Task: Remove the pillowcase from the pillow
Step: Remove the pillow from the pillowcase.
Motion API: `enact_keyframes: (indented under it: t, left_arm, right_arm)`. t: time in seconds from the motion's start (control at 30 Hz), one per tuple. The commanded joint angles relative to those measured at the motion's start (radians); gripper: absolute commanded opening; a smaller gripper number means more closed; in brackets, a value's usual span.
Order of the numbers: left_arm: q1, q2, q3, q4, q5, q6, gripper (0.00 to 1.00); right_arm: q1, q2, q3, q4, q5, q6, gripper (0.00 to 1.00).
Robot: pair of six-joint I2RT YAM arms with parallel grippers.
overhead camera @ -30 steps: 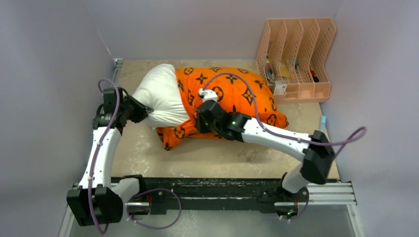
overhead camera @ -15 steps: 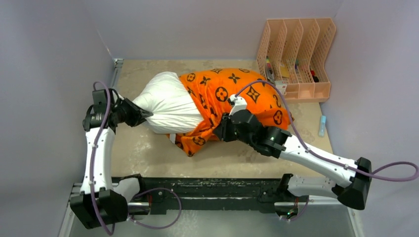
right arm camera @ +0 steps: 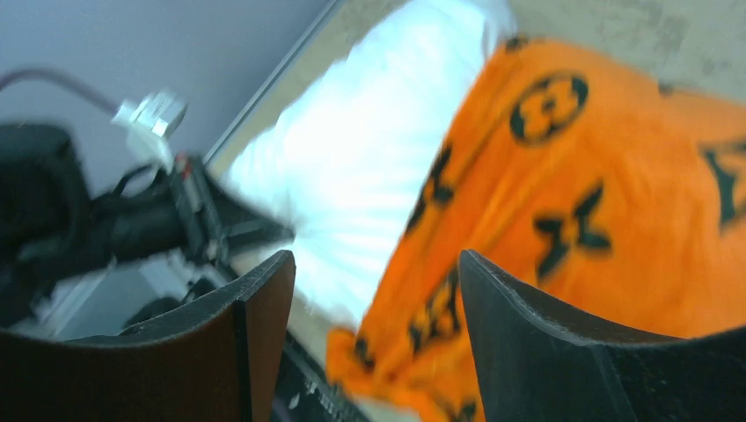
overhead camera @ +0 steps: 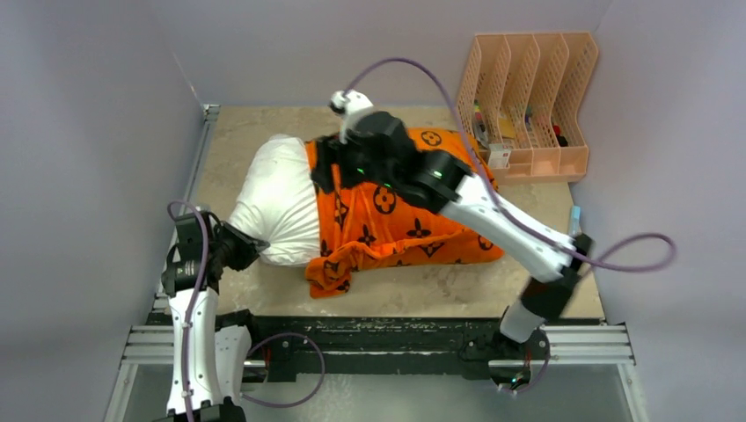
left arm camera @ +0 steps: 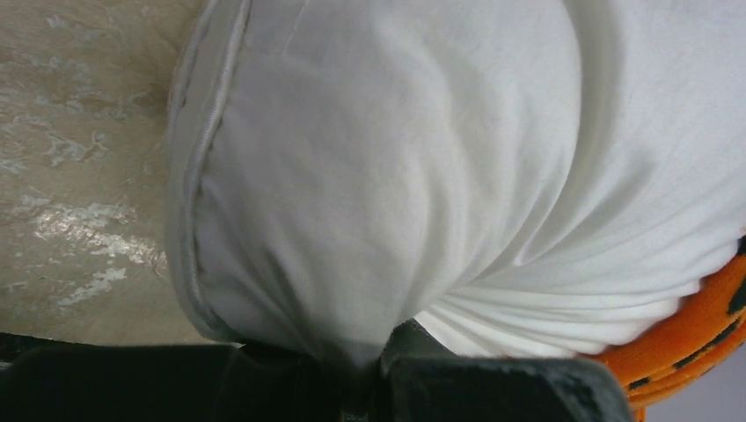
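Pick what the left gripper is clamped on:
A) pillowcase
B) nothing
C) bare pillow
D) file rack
C: in the left wrist view the left gripper is shut on a bunched fold of the white pillow, and the orange pillowcase sits off to the side of the pinch.

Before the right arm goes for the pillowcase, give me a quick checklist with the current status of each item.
1. Clamp of left gripper on pillow corner: ok.
2. Open, empty right gripper: ok.
3. It hovers over the open edge of the pillowcase: ok.
4. Cover off the pillow: not ok, it covers the right part.
5. Fabric clear of rack: cannot tell, arm hides that side.
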Motion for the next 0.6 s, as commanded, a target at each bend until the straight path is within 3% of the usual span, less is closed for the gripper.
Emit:
enact_keyframes:
  t: [0.0,0.13,0.17,0.2,0.23,0.27,0.4,0.57]
  left_arm:
    - [0.003,-0.038,-0.031,-0.056,-0.178,0.033,0.0]
    - [-0.004,-0.05,-0.042,-0.08,-0.209,0.039,0.0]
    - [-0.007,-0.052,-0.041,-0.087,-0.219,0.042,0.0]
    - [-0.011,-0.055,-0.038,-0.096,-0.232,0.047,0.0]
    - [-0.013,-0.057,-0.036,-0.102,-0.248,0.052,0.0]
    - [-0.015,-0.058,-0.033,-0.105,-0.26,0.057,0.0]
    - [-0.02,-0.05,-0.024,-0.107,-0.295,0.07,0.0]
    - [-0.021,-0.031,-0.027,-0.096,-0.306,0.054,0.0]
  right_arm:
    - [-0.008,0.329,0.345,-0.236,0.105,-0.105,0.72]
    - [-0.014,0.566,0.575,-0.333,0.185,-0.17,0.69]
    - [-0.021,0.607,0.626,-0.362,0.25,-0.15,0.6]
    - [-0.036,0.63,0.626,-0.378,0.266,-0.138,0.43]
    - [-0.052,0.637,0.594,-0.383,0.28,-0.115,0.27]
    - [-0.064,0.621,0.542,-0.382,0.311,-0.078,0.19]
    - [-0.074,0.432,0.228,-0.298,0.413,-0.025,0.08]
    - [-0.198,0.119,-0.106,-0.178,0.494,0.002,0.06]
